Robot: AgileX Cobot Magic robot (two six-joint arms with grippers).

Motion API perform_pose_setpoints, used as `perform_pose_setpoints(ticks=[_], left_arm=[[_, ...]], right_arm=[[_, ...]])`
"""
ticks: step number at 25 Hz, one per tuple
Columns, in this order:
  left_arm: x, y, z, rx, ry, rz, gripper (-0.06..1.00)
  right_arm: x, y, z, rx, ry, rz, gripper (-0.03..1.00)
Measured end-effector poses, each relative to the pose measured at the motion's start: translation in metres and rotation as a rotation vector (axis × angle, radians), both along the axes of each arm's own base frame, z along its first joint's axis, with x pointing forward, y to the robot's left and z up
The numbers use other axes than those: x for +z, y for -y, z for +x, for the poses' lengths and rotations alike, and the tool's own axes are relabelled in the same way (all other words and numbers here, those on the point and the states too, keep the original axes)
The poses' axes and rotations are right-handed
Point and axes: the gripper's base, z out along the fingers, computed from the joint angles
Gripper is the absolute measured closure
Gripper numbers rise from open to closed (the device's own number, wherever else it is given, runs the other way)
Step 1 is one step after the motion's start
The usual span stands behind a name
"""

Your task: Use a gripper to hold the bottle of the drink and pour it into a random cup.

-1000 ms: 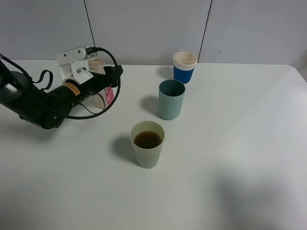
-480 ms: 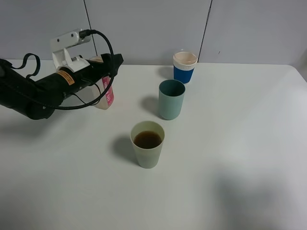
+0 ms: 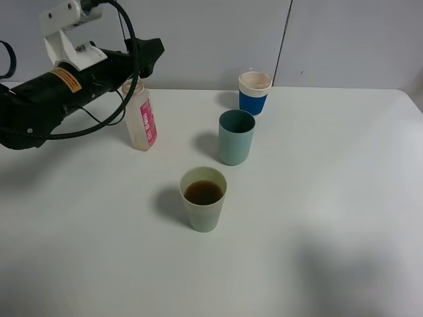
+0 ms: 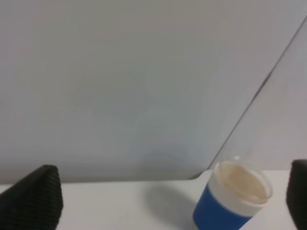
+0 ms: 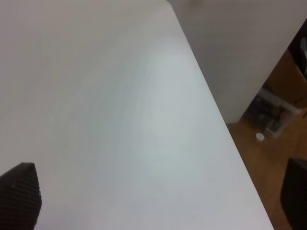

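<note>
One sec back the left hand [image 3: 151, 51] was wrapped round the bottle [image 3: 140, 116] low over the bench [image 3: 317, 198]; half a sec back it was lifting off; now it's up and clear, fingers above and behind the bottle neck, no contact. Bottle stands upright on its own at the back-left of the bench, pink label facing front, looks just abt empty. Pale yellow-green cup [image 3: 203, 199] sits front-centre w/ the drink [image 3: 203, 192] dark brown inside it, well apart from the bottle. Teal tumbler [image 3: 236, 137] and blue cup [image 3: 254, 92] behind it; can't see liquid in either. So my read: pour's done, bottle set back down, arm's retreating; task basically finished.

Left hand: fingers apart, nothing btwn them. Wrist view shows both dark fingertips [image 4: 33, 201] at opposite edges w/ only wall and the blue cup in the gap. Right hand: not in the high view; its wrist cam shows fingertips spread wide over bare bench, holding nothing.
</note>
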Motion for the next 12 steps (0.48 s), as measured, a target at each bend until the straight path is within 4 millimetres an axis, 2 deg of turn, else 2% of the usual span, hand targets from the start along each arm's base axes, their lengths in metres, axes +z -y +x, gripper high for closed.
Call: perform_pose_setpoints(ticks=[3, 4, 7, 12], left_arm=[[0.012, -0.002, -0.004, 0.003, 0.008, -0.001, 0.04], [0.026, -0.004, -0.009, 0.012, 0.018, 0.000, 0.01], [0.048, -0.010, -0.019, 0.033, 0.013, 0.007, -0.03], [0.081, -0.021, -0.042, 0.065, -0.002, 0.113, -0.04]], right_arm=[[0.000, 0.000, 0.000, 0.000, 0.000, 0.000, -0.03], [0.000, 0.000, 0.000, 0.000, 0.000, 0.000, -0.03], [0.000, 0.000, 0.000, 0.000, 0.000, 0.000, -0.03], [0.000, 0.000, 0.000, 0.000, 0.000, 0.000, -0.03]])
